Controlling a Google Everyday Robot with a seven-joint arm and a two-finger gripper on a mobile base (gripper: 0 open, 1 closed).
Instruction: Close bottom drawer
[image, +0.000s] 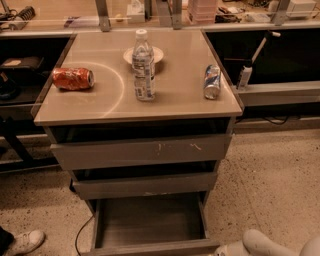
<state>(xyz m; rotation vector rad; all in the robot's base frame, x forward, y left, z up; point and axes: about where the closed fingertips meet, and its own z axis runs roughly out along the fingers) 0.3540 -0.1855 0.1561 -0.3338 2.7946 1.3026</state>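
The bottom drawer (150, 222) of the grey wood-grain cabinet stands pulled far out, with its shallow box empty. Its plain front (155, 248) lies along the bottom edge of the camera view. The two drawers above it, the wide top one (142, 152) and the middle one (145, 186), stick out only a little. My arm (262, 243) shows as white rounded parts at the bottom right, just right of the open drawer's front corner and low near the floor.
On the cabinet top (175, 105) stand a water bottle (143, 67) and a white bowl (150, 54). An orange can (73, 79) lies there on its side, and a blue can (212, 82) stands upright. Dark desks flank the cabinet. A cable (80, 235) and a white shoe (22, 242) are on the floor at left.
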